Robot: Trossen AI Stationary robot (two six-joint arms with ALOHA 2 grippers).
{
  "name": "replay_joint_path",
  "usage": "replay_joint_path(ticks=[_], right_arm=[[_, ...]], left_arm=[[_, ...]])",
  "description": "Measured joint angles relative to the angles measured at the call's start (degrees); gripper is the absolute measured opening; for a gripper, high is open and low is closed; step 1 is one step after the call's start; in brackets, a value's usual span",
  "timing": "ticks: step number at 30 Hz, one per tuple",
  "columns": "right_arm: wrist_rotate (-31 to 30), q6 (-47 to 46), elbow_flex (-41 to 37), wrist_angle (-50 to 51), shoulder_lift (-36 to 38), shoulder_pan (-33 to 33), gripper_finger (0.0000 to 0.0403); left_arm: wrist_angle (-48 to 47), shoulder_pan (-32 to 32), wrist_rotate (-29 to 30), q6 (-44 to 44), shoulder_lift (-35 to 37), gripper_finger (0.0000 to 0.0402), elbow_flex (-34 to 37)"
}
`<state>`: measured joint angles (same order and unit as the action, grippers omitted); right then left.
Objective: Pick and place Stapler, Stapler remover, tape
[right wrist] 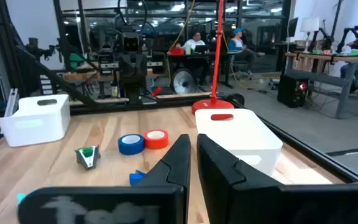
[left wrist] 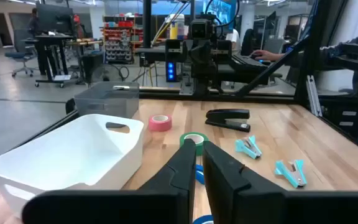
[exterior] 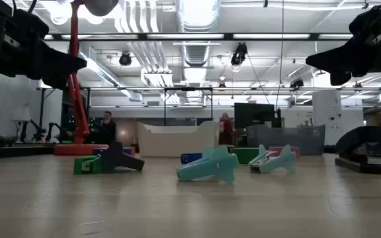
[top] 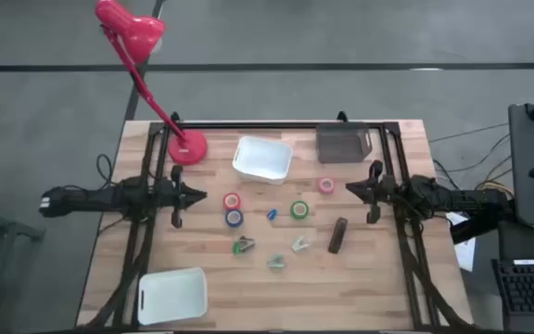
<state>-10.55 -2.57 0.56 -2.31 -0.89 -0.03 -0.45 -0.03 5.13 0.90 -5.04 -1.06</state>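
The dark stapler lies flat on the table right of centre and also shows in the left wrist view. The red tape, blue tape, green tape and pink tape lie flat mid-table. Three staple removers lie nearer the near edge: a green one and two teal ones. My left gripper hovers left of the red and blue rolls, shut. My right gripper hovers right of the pink roll, shut. Both are raised above the table.
A white bin and a grey bin stand near the far edge. Another white bin sits at the near left corner. A red lamp's base stands far left. A tiny blue piece lies between the rolls.
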Motion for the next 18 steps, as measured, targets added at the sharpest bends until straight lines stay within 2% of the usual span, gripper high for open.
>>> replay_joint_path(ticks=[18], right_arm=[[0.0, 0.0, 0.0, 0.0, 0.0, 0.0, 0.0027]], left_arm=[[0.0, 0.0, 0.0, 0.0, 0.0, 0.0032, 0.0]])
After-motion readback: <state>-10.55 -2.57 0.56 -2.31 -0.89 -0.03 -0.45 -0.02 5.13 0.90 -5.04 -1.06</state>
